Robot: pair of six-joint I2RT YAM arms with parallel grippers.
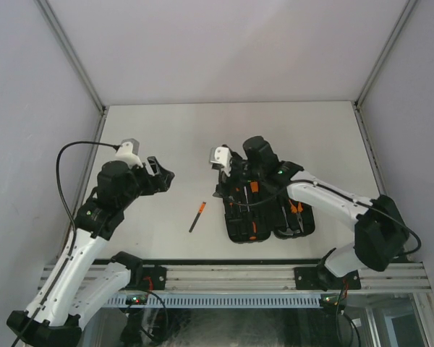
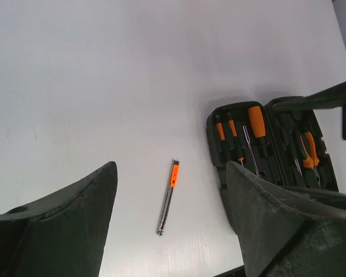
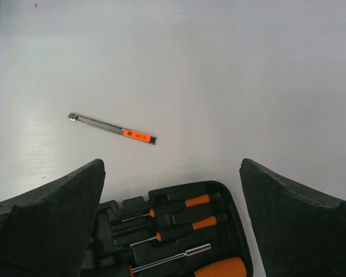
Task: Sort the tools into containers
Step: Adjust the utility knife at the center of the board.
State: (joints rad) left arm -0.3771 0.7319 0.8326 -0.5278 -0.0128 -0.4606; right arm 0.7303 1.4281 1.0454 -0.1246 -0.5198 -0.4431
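The black tool case (image 1: 269,230) lies open near the table's front edge, right of centre. Two thin screwdrivers (image 3: 184,210) with orange-and-black handles sit in its moulded slots, beside a metal shaft and a separate thick orange handle (image 3: 219,268). Orange-handled pliers (image 2: 308,150) rest in the case's other half. One slim metal tool with an orange band (image 1: 197,216) lies loose on the table, left of the case. My right gripper (image 3: 172,164) hovers open over the case's far end, nothing between its fingers. My left gripper (image 2: 172,168) hangs open and empty above the table, left of the loose tool.
White walls with metal corner posts (image 1: 74,54) close in the table on three sides. An aluminium rail (image 1: 231,275) with the arm bases runs along the near edge. A black cable (image 1: 61,170) loops off the left arm.
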